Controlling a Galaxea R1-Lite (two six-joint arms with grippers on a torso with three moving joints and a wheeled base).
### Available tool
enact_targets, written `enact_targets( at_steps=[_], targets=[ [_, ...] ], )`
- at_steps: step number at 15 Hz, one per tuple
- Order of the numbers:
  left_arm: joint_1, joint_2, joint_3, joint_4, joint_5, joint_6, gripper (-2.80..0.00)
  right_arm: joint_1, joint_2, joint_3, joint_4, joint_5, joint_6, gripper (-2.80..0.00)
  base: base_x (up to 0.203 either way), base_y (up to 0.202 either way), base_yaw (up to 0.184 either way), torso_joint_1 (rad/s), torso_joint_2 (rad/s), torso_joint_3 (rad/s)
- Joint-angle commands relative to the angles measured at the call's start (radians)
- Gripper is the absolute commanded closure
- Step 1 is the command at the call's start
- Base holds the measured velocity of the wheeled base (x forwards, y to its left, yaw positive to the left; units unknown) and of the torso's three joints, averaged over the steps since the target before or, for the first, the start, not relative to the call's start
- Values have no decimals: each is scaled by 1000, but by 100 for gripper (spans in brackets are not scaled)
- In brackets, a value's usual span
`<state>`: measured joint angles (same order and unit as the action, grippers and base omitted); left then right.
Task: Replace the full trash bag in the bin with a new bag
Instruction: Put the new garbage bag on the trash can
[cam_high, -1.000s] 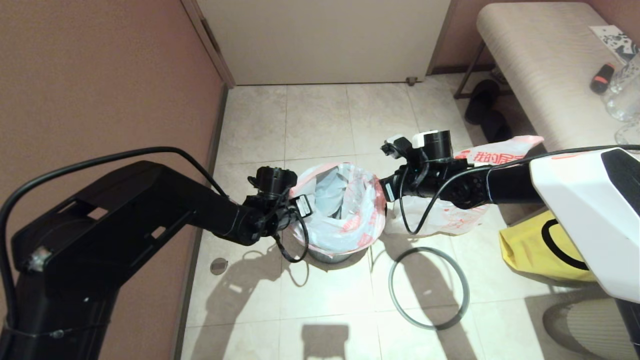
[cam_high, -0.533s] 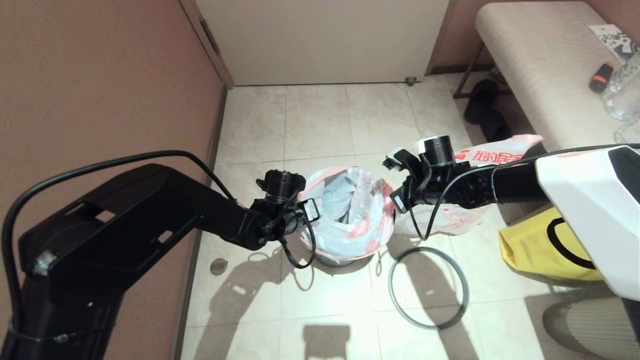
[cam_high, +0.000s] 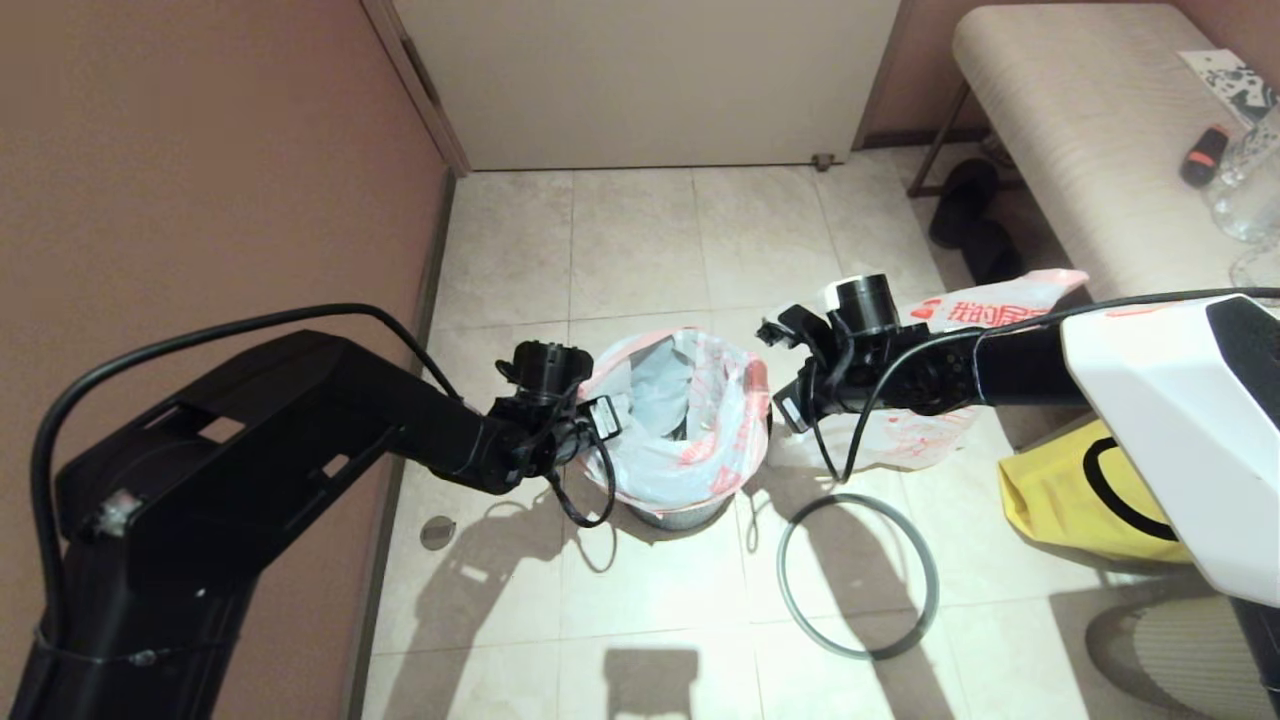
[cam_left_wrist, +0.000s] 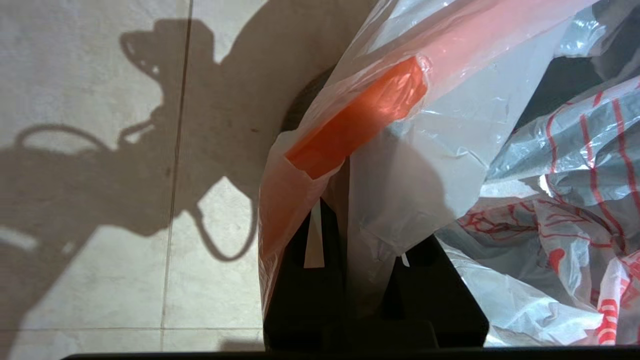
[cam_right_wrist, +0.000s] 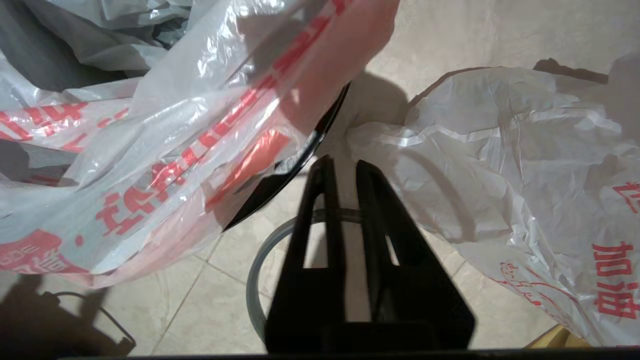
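Note:
The new bag (cam_high: 690, 420), thin white plastic with a pink-red edge and red print, lines the black bin (cam_high: 672, 515) and drapes over its rim (cam_right_wrist: 320, 135). My left gripper (cam_high: 592, 425) is at the bin's left side, shut on the bag's edge (cam_left_wrist: 350, 125); the plastic runs between its fingers (cam_left_wrist: 310, 260). My right gripper (cam_high: 782, 400) hangs just right of the bin, its fingers (cam_right_wrist: 325, 210) a narrow gap apart with only floor between them. The full trash bag (cam_high: 925, 435) lies on the floor behind the right arm, also seen in the right wrist view (cam_right_wrist: 500, 150).
A thin grey hoop (cam_high: 858, 575) lies on the tiles in front of the right gripper. A yellow fabric bag (cam_high: 1080, 500) sits at the right, below a padded bench (cam_high: 1080, 130). A brown wall (cam_high: 200, 200) runs along the left.
The right gripper's jaws have parted slightly and the bag's right edge now hangs free beside them. Both wrists shifted right, then back left a little; the left still holds the bag's edge.

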<state>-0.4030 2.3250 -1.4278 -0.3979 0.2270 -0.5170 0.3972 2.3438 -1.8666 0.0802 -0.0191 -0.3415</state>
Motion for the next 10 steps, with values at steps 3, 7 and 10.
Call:
enact_targets(
  at_steps=[3,7,10],
  targets=[
    [6,8,-3,-3,2,-3,0,10,5,-2,0,1,6,-280,0,0,0,0,0,0],
    [6,10,-3,-4,2,-3,0,24,13,-11,1,1,31,-280,0,0,0,0,0,0],
    [6,13,-3,-4,2,-1,0,47,26,-25,1,1,76,-280,0,0,0,0,0,0]
  ],
)
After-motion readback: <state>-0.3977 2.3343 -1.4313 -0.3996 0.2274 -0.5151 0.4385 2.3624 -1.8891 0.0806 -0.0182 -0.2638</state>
